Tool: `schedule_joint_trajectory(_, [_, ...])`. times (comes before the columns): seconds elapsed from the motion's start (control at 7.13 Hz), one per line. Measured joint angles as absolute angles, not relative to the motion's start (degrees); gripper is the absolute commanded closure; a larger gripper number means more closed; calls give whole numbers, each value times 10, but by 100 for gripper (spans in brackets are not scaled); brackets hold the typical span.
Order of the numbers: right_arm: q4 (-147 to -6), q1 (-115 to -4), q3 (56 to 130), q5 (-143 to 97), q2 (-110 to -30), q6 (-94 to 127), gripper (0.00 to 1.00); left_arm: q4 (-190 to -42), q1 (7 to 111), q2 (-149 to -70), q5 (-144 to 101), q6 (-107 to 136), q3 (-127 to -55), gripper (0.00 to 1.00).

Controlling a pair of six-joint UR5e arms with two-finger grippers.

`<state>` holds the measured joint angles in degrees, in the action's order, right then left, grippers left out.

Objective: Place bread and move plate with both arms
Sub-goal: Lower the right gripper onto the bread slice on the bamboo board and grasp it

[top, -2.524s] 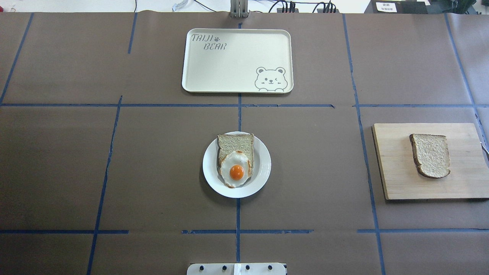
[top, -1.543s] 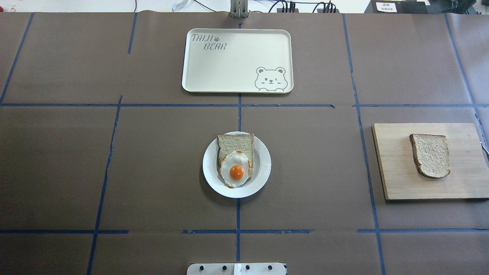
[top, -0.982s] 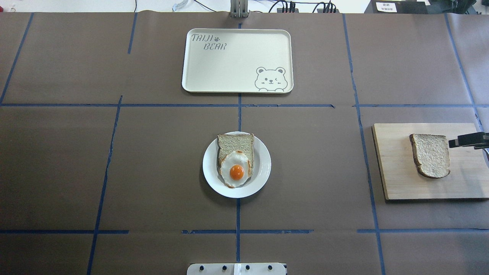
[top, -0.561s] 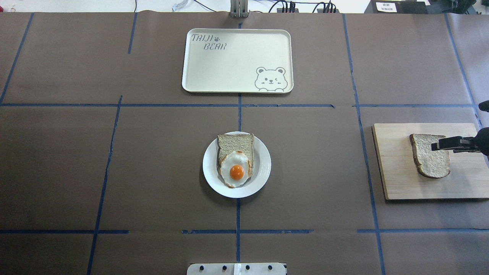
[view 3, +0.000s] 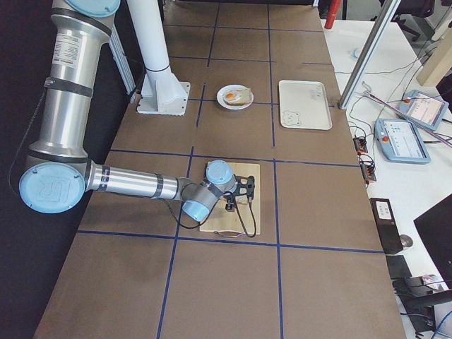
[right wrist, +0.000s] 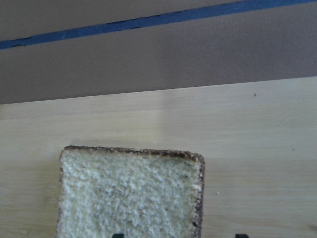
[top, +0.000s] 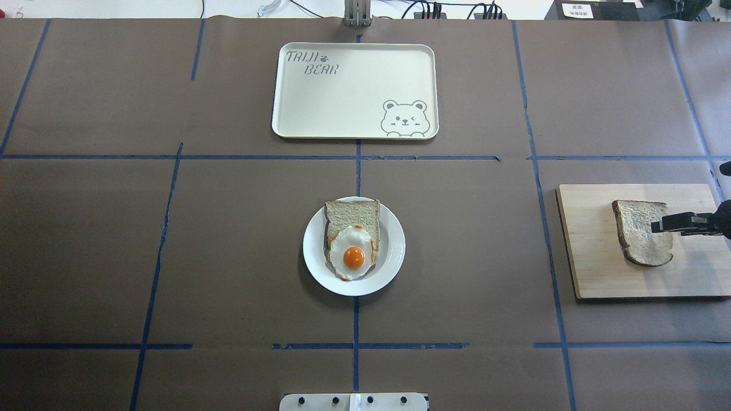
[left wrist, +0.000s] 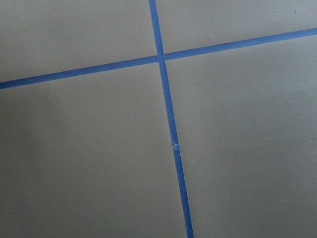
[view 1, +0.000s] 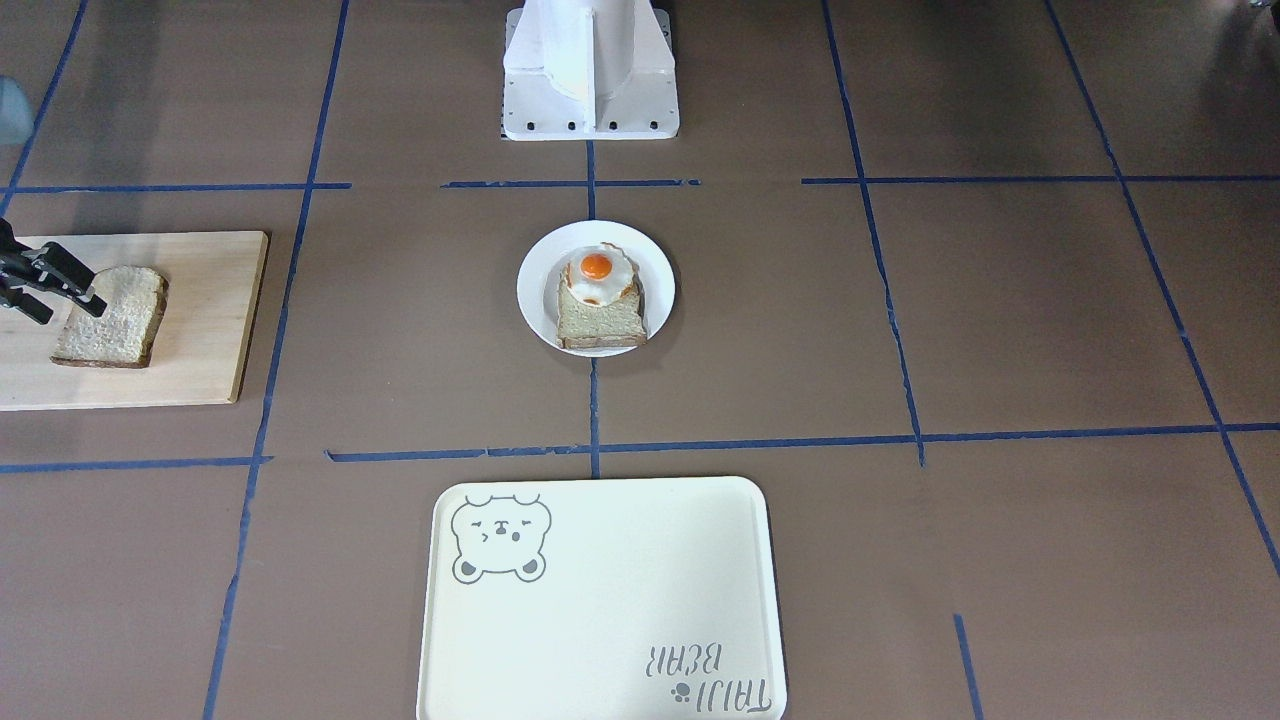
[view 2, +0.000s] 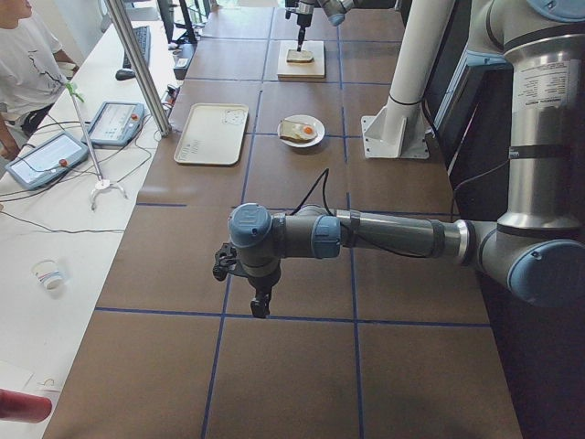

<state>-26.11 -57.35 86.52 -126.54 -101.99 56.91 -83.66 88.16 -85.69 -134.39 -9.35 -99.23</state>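
now the right hand (top: 657,226), fingers apart, hangs over the speckled tan wholemeal bread slice (top: 638,234); the left hand (view 2: 260,311), open, hangs high over the bare table.

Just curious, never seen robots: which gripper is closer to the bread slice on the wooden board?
The right. The right gripper hangs over the bread on the wooden board; the left gripper hovers above the table far away, at the opposite end.
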Motion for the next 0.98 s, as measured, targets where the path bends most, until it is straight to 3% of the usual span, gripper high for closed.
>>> schedule_joint_trajectory(0.14, [-252, -573, 858, -1271, -1016, 572, 58, -837, 882, -857, -1344, -93, -992, 0])
schedule_joint_trajectory(0.56, [-246, -575, 859, -1313, -1012, 575, 57, -837, 882, -857, -1344, -93, -992, 0])
schedule_joint_trajectory(0.98, [-246, -576, 858, -1317, -1013, 576, 87, -837, 882, -857, -1344, -94, -992, 0])
